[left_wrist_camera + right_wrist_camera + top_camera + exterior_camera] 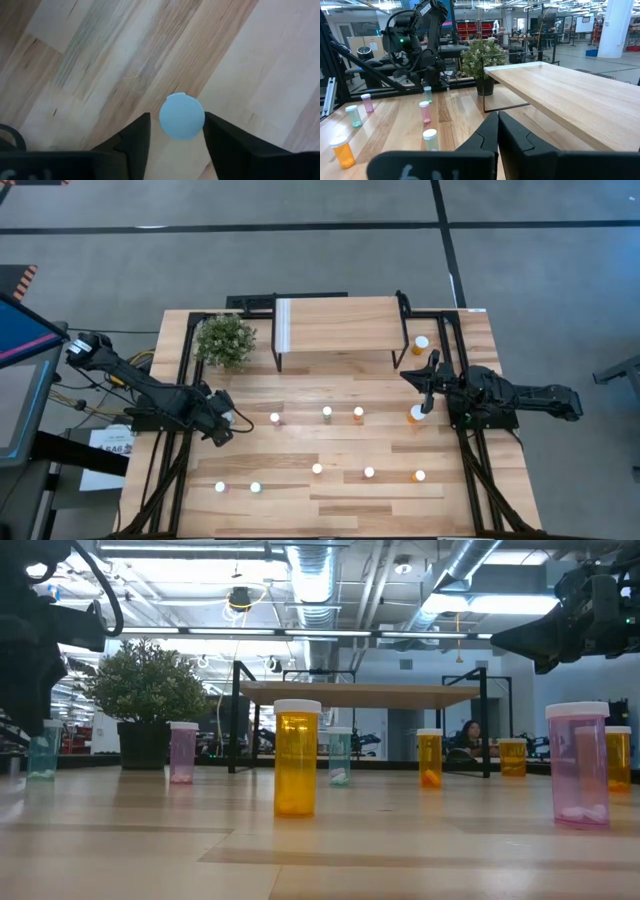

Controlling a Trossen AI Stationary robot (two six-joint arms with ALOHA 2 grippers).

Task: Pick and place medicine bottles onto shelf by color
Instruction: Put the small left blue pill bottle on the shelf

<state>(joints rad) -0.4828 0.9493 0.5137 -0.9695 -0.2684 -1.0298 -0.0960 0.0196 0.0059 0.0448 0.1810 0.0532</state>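
Left gripper over a small green bottle

The left gripper [176, 131] has its dark fingers apart around a round white cap of a bottle [182, 116] at lower centre, on the smooth pale-wood table [100, 60]. The right gripper [498, 131] is closed; the light-wood shelf [340, 325] stands at upper centre.

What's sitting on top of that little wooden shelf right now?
Nothing: the shelf top is bare wood with a white strip along one edge. The medicine bottles stand on the table instead. From above, the board hides the space beneath it; the low view shows nothing close under it.
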